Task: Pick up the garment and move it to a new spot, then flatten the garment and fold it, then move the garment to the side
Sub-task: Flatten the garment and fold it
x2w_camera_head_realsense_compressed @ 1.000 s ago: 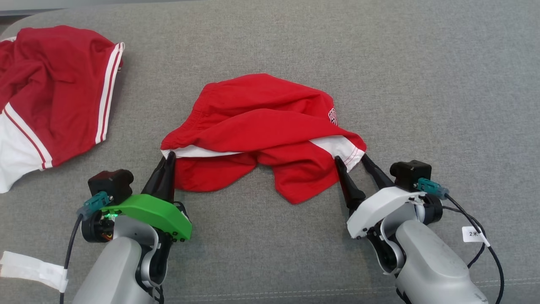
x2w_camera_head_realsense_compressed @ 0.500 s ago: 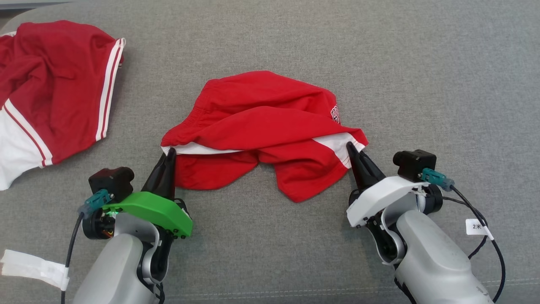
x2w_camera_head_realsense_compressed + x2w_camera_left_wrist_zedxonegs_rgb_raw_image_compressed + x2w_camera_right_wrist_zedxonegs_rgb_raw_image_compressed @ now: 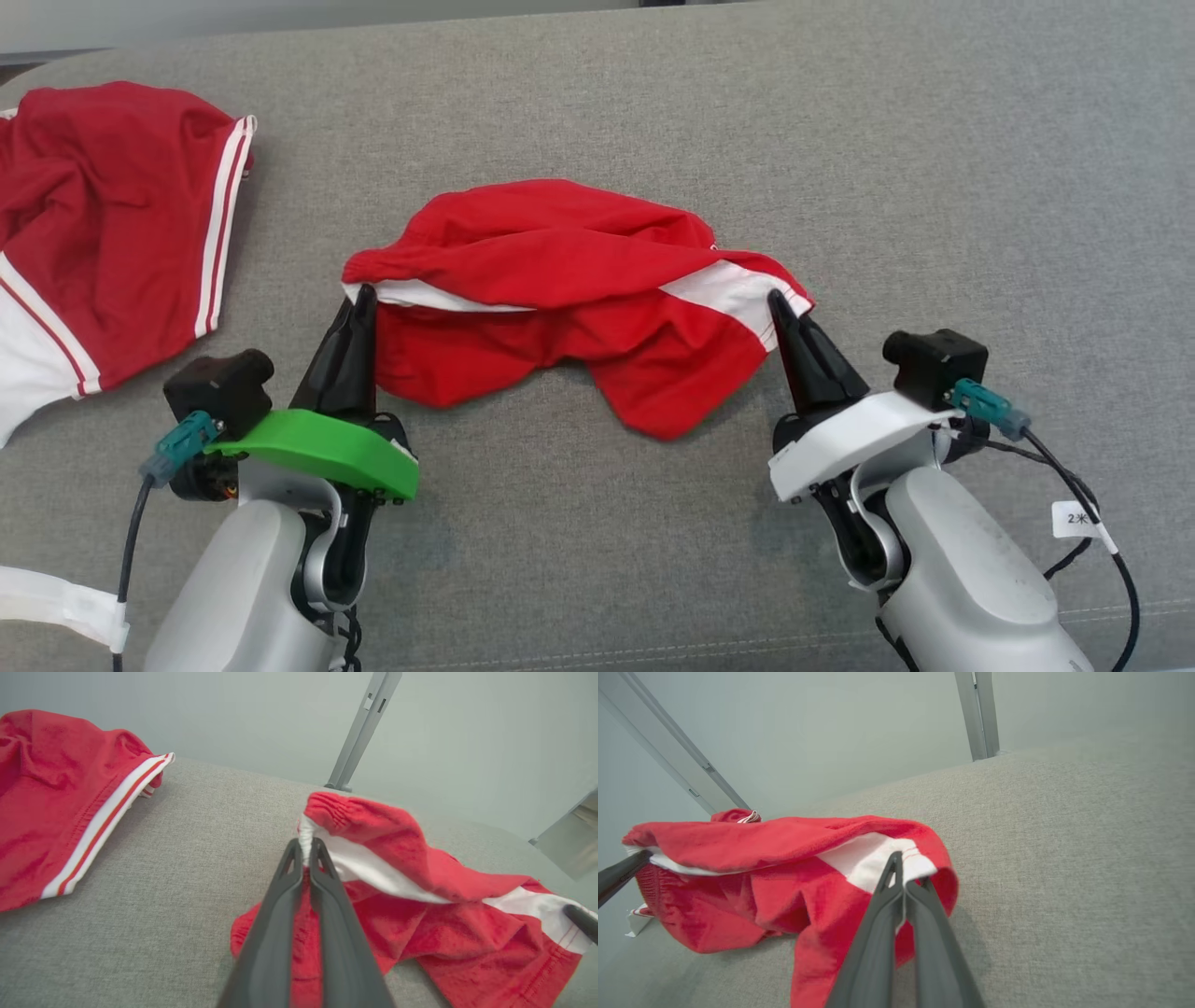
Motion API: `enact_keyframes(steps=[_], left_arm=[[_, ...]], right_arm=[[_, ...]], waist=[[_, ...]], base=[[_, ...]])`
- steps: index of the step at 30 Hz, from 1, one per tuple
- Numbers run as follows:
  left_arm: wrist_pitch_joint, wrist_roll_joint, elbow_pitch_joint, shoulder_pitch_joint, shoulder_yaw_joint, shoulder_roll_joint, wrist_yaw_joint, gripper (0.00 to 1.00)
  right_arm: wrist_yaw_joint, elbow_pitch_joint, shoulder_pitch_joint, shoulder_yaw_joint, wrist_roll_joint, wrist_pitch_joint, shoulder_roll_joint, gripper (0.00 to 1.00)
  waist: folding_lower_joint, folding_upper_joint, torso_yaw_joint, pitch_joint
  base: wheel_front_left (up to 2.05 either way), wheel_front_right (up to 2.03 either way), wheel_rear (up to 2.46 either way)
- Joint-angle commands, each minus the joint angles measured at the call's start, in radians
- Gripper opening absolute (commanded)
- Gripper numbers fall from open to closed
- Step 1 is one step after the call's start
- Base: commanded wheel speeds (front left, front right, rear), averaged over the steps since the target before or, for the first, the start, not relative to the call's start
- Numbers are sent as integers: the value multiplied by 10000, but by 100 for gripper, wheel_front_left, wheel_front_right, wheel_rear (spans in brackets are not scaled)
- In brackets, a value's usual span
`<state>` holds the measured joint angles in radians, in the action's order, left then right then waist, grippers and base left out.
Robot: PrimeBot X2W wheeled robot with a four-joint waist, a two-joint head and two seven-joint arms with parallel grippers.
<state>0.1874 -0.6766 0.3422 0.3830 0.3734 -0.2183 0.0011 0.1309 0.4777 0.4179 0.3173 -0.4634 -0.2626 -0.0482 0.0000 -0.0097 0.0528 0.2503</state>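
R grip: open astride white hem corner a sec ago, now clamped on it.
L grip: clenched on waistband end, unchanged.
Garment: mid grey cushion, near edge raised btw both grips.
Means: both corners secured, prob. ready to lift and move.

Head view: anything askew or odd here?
Nothing damaged. The red-and-white fabric garment is bunched and twisted, not flat, pinched at either end by the left gripper and right gripper. A second red white-striped garment lies crumpled at far left.
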Motion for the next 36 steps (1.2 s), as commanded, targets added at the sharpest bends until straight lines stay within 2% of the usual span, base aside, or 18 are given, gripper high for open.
enact_keyframes(steps=[1,9,16,21,23,28,33,36], left_arm=[[144,-55,-321,-70,-96,-62,6,0],[368,-201,-1633,-268,-306,-70,16,0],[120,-750,-3002,-787,-489,-113,-25,0],[-88,-988,-4162,-1308,-623,-330,131,0],[-309,-1161,-5065,-1679,-648,-435,265,0],[-1011,-1620,-6646,-2119,-581,-583,461,0],[-1825,-1652,-7029,-1631,-443,-884,574,0],[-2307,-1820,-6553,-899,-362,-1020,376,0]], right_arm=[[-3,-410,-113,-212,221,-32,-38,0],[-3,-1956,-277,-1089,1009,-32,-80,0],[-3,-3588,-532,-1723,1457,292,-713,0],[-5,-5068,-1011,-2302,1574,742,-1052,0],[-6,-6017,-1396,-2648,1640,1041,-1078,0],[-8,-7471,-2011,-3098,1696,1594,-993,0],[-8,-7952,-2183,-3037,1655,2129,-971,0],[-5,-7581,-1650,-2675,1054,2386,-920,0]], waist=[[0,97,-106,-177],[0,97,-339,-724],[0,97,-637,-1482],[0,97,-880,-2019],[0,97,-1025,-2275],[0,97,-1204,-2499],[0,97,-1253,-2400],[0,97,-1256,-2129]], base=[[0,0,0],[0,0,0],[0,0,0],[0,0,0],[0,0,0],[0,0,0],[0,0,0],[0,0,0]])
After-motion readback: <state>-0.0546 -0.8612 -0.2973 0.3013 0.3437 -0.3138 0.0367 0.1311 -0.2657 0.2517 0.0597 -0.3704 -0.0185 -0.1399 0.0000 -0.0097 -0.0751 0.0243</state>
